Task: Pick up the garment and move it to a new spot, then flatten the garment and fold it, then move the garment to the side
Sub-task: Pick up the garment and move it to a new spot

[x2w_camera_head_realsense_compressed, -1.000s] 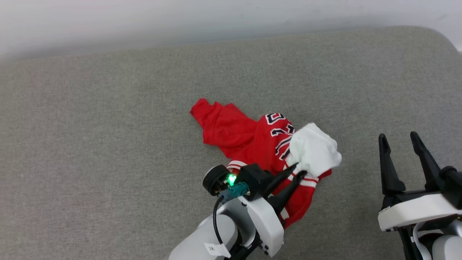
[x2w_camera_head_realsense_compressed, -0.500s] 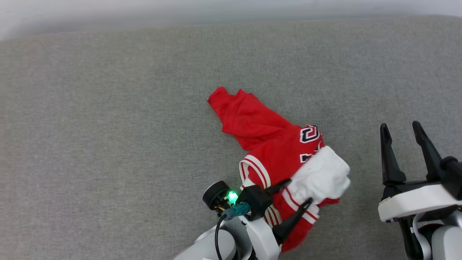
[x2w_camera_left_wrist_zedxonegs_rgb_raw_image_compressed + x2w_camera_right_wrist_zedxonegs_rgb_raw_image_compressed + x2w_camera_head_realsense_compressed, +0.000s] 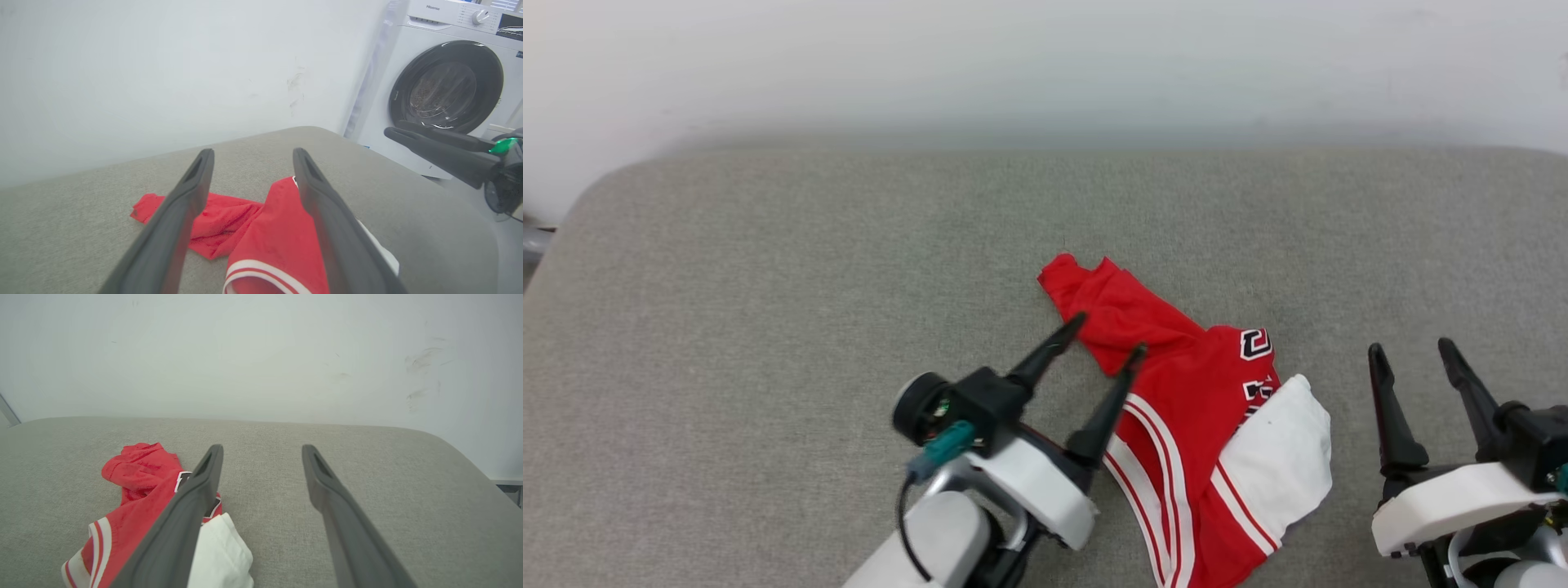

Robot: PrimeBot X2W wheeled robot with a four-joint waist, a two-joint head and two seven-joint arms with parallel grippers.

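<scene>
The garment (image 3: 1184, 408) is a red jersey with a white sleeve and striped trim, lying crumpled on the grey cushioned surface (image 3: 768, 286) right of centre. It also shows in the left wrist view as the garment (image 3: 278, 245) and in the right wrist view as the garment (image 3: 139, 498). My left gripper (image 3: 1107, 335) hovers open over the garment's upper left end, nothing between its fingers; the same open left gripper (image 3: 251, 155) frames the red cloth below. My right gripper (image 3: 1409, 349) stands open just right of the white sleeve, and the right gripper (image 3: 261, 451) is empty.
A pale wall (image 3: 1045, 65) runs behind the surface's far edge. A white washing machine (image 3: 449, 81) stands off the surface's right end in the left wrist view. Bare grey cushion stretches to the left of the garment.
My left gripper has opened and let go of the garment, then risen above its upper left part. The garment now lies loose. The head camera has shifted. The right gripper stays open.
</scene>
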